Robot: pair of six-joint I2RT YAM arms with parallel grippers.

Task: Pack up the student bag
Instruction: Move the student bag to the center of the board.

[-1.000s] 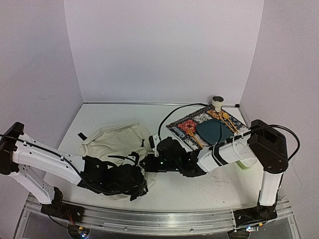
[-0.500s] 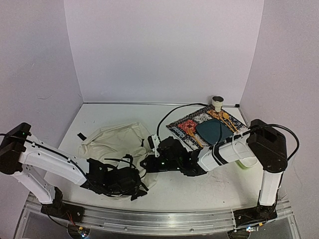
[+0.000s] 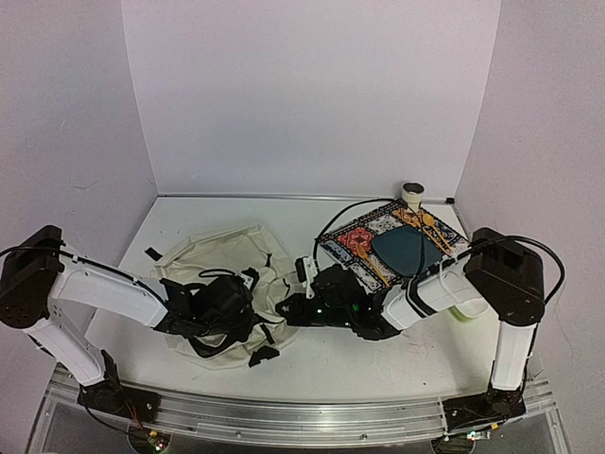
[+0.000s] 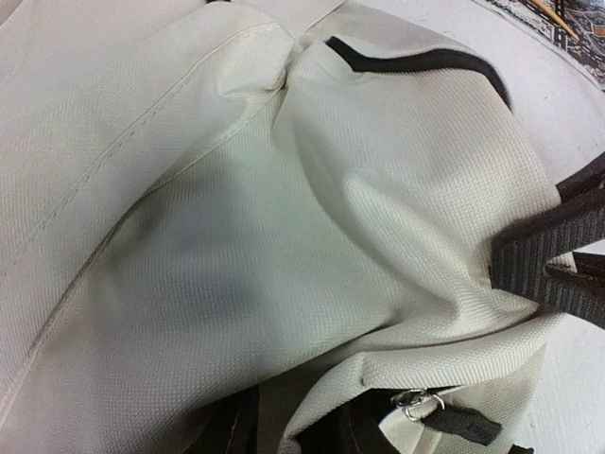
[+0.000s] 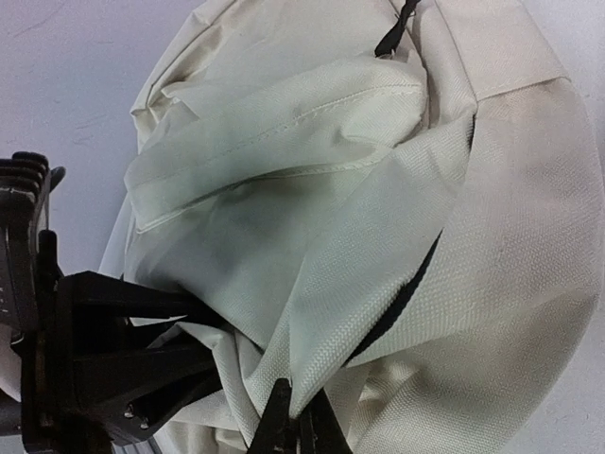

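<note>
A: Top view?
B: Student bag (image 3: 222, 270) lies crumpled on desk (image 3: 378, 355), front-left, w/ patterned mat (image 3: 364, 241) to its right. Left end effector (image 3: 230, 307) is on it, right end effector (image 3: 291, 309) at its right edge.
A: Left wrist?
B: Cream fabric w/ black trim fills frame; can't tell if left jaws are apart or together.
A: Right wrist?
B: Fingers (image 5: 280, 418) together, pinching a fold of bag fabric.

crumpled cream student bag (image 3: 210, 257), black-trimmed, lies slumped flat.
</note>
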